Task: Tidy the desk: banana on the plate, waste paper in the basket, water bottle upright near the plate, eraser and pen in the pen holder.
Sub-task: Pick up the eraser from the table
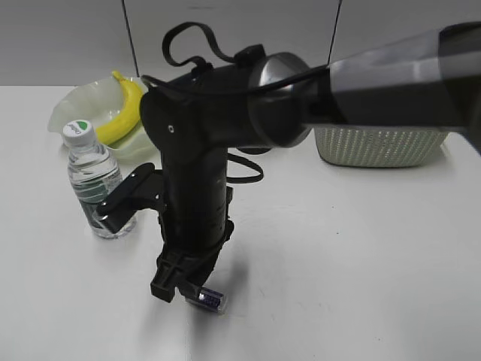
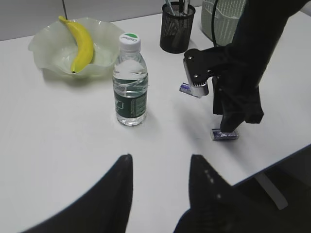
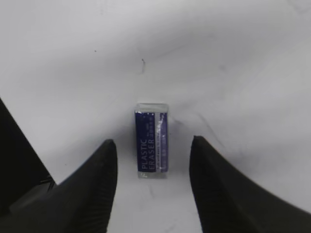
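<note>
One eraser (image 3: 152, 142), a blue-sleeved plastic one, lay flat on the bench (image 1: 361, 263) well in front of the water bottle (image 2: 129, 80). The right gripper (image 3: 152, 165) stood over it with jaws wide, one finger on each long side, apparently lined up to pinch it. Behind the bottle, the banana (image 2: 81, 44) already lay in the plate (image 2: 48, 43). The left gripper (image 2: 160, 187) hung spread and empty, clear of the work.

R wrist cam close above eraser (image 3: 152, 141) (shared)
</note>
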